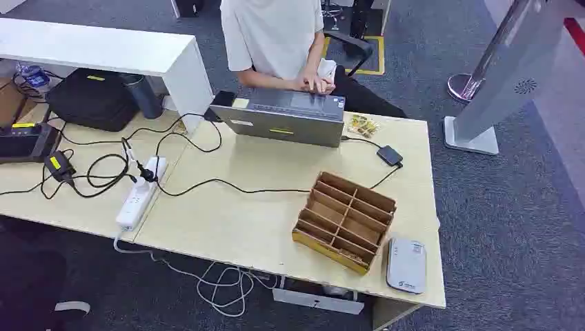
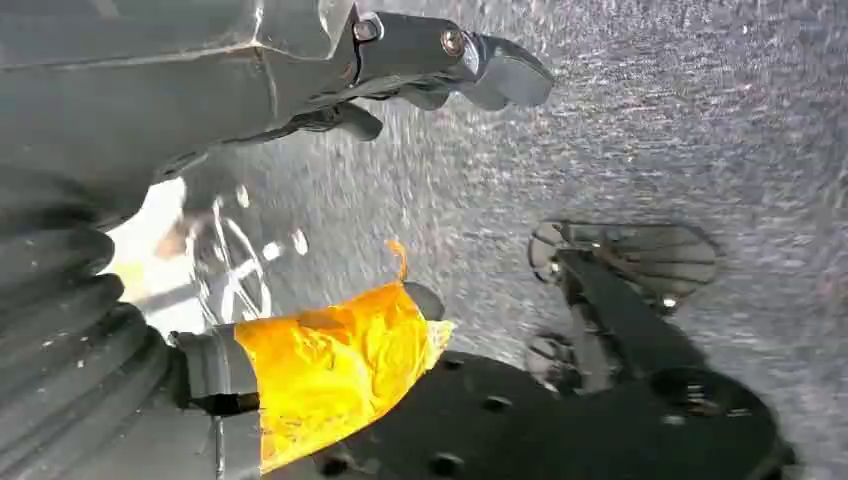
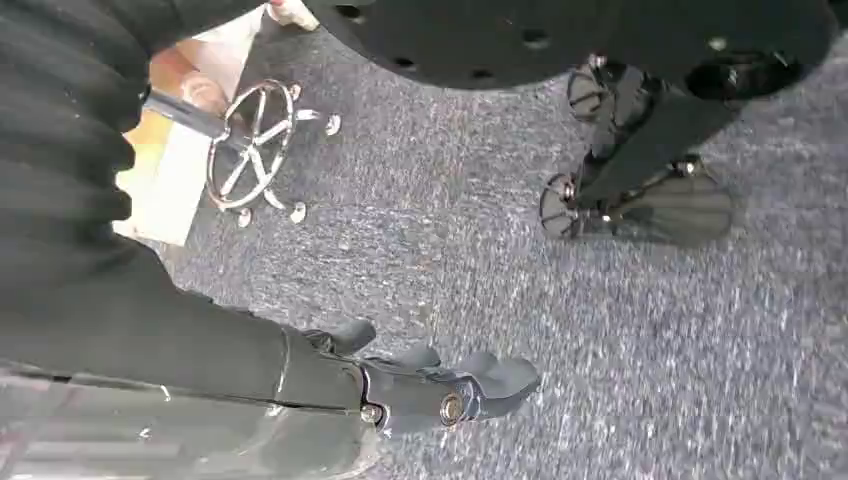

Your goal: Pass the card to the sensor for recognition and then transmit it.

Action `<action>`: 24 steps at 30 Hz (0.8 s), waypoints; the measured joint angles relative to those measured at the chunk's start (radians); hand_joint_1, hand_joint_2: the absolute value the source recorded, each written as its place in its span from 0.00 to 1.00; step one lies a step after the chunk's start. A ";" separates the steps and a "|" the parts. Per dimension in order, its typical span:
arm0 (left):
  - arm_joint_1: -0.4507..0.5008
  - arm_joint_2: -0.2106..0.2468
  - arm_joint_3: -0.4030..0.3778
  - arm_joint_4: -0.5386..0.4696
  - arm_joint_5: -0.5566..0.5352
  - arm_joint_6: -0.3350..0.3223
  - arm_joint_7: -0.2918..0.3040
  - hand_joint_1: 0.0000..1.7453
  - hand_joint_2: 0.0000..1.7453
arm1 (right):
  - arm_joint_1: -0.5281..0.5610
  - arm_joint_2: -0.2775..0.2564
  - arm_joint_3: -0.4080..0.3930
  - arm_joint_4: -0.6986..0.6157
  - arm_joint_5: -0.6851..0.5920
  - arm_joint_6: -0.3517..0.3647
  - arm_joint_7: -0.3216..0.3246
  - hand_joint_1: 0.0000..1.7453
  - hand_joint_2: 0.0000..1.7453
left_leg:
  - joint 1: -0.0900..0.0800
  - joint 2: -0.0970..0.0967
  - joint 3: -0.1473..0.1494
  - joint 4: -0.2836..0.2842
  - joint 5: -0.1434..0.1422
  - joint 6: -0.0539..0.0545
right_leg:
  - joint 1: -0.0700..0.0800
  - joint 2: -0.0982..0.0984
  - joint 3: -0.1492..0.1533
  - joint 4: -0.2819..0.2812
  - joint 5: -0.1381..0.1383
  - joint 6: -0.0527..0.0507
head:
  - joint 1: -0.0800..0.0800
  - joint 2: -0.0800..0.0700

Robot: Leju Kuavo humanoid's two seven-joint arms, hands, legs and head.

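A brown wooden divider box [image 1: 345, 221] stands on the light wooden table [image 1: 234, 221] near its front right. Its compartments look mostly empty; something small and pale lies in the nearest one, too small to tell if it is a card. Right of the box lies a flat grey-white sensor device [image 1: 405, 265] at the table's front edge. My left hand [image 2: 400, 60] hangs over grey carpet, fingers stretched out and holding nothing; yellow tape [image 2: 340, 360] wraps its thumb. My right hand [image 3: 420, 385] also hangs over the carpet, fingers extended and empty.
A person in a white shirt [image 1: 276, 34] sits behind an open laptop [image 1: 290, 117] at the table's far side. A power strip [image 1: 140, 193], black cables, a black bag [image 1: 93, 96] and a small adapter [image 1: 390, 155] lie about. A slanted kiosk stand [image 1: 503, 76] rises at right.
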 joint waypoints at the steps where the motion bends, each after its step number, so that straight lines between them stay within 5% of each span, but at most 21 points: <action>1: -0.004 -0.005 0.012 0.000 0.015 0.008 0.000 0.00 1.00 | -0.003 0.006 -0.016 0.000 0.016 -0.007 0.002 0.00 1.00 | 0.000 0.000 0.000 0.000 0.000 0.000 | 0.000 0.000 0.000 0.000 0.000 0.000 | 0.000 0.000; 24: -0.103 -0.171 0.344 0.068 0.375 0.213 0.024 0.00 1.00 | -0.075 0.192 -0.448 0.021 0.406 -0.161 0.068 0.00 1.00 | 0.000 0.000 0.000 0.000 0.001 0.000 | 0.000 0.000 0.000 0.000 0.001 0.000 | 0.000 0.000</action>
